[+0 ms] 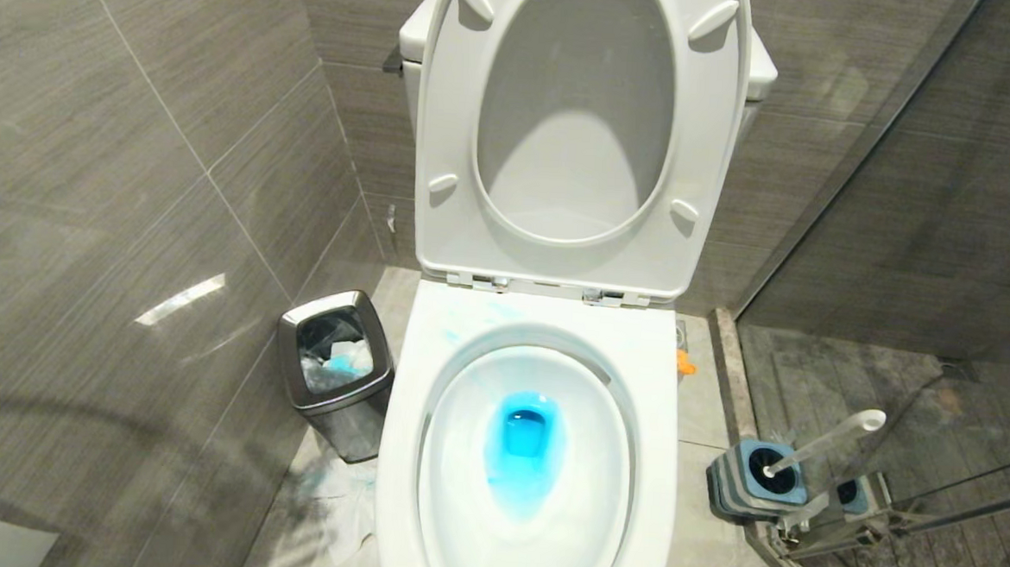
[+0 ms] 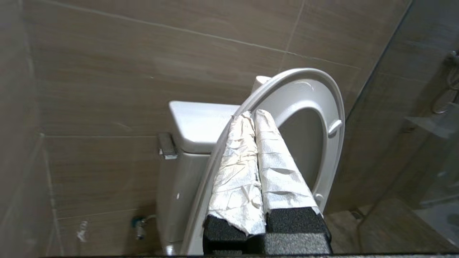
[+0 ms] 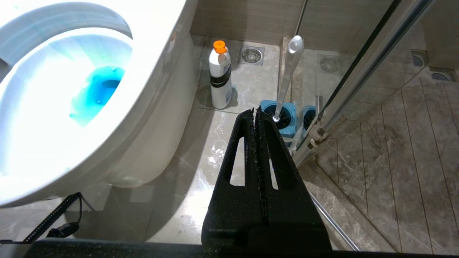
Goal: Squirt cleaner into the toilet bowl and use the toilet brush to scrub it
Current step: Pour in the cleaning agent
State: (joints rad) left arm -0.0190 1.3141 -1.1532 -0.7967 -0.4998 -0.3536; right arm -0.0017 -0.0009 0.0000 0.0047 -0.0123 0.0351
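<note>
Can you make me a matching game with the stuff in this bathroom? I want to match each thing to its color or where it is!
Things:
1. water in the toilet bowl
2. toilet brush
3. steel bin
4. bottle cap

Clues:
A. orange
B. standing in a blue-topped holder by the glass door
C. bright blue
D. on the floor beside the bowl, near the tiled wall, with tissues inside

Pairs: 1-C, 2-B, 3-D, 4-A

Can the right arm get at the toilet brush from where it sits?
Probably yes. The right end effector hangs shut just short of the toilet brush, whose handle stands free; the glass door close beside it narrows the approach.
</note>
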